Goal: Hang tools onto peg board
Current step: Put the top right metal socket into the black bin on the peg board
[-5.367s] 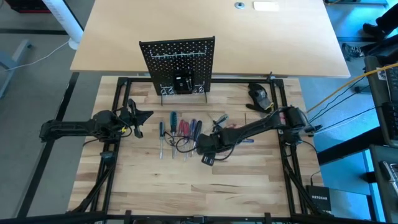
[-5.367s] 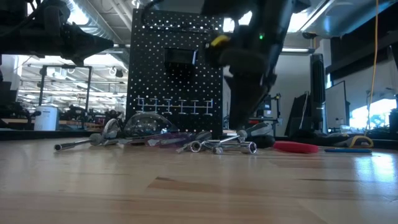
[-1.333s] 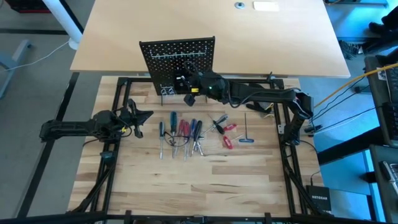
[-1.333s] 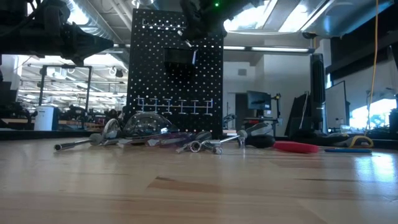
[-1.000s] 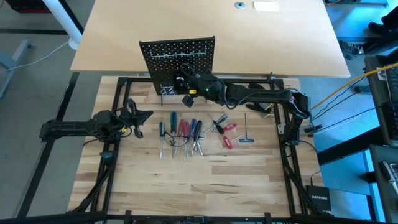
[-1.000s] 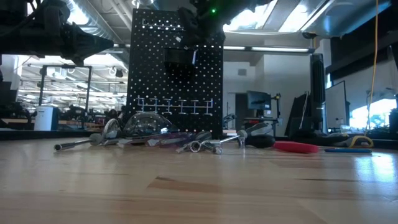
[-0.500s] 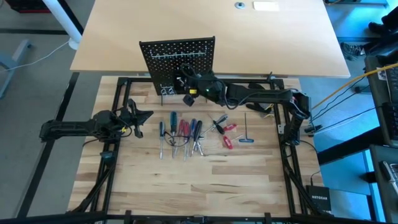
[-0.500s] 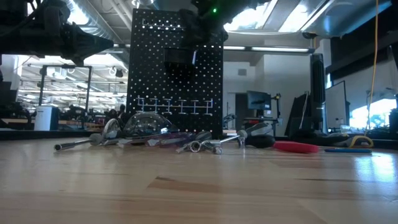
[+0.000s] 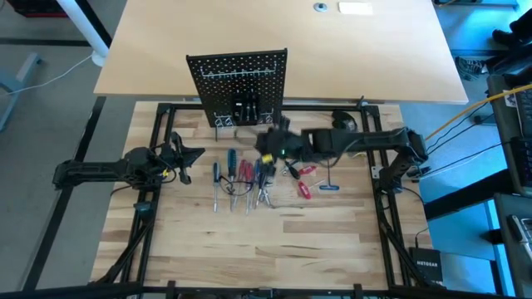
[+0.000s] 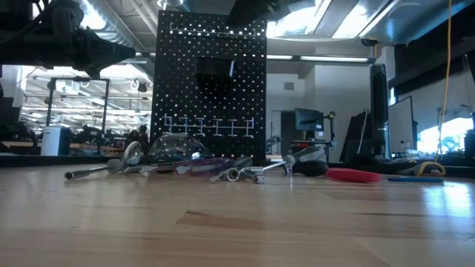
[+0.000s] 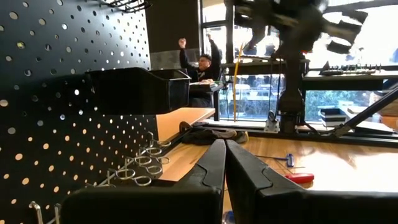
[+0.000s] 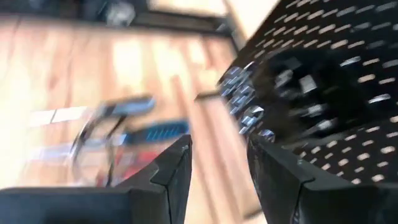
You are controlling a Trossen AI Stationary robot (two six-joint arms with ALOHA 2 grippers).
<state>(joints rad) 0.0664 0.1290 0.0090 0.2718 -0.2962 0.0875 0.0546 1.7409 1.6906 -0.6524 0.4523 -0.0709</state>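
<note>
Right end effector hangs over the worktop, fingers apart w/ nothing between them. Peg board stands just beyond it, tools lie right under and beside it. Left end effector sits off to the side of the tools, fingers pressed together, empty.
</note>
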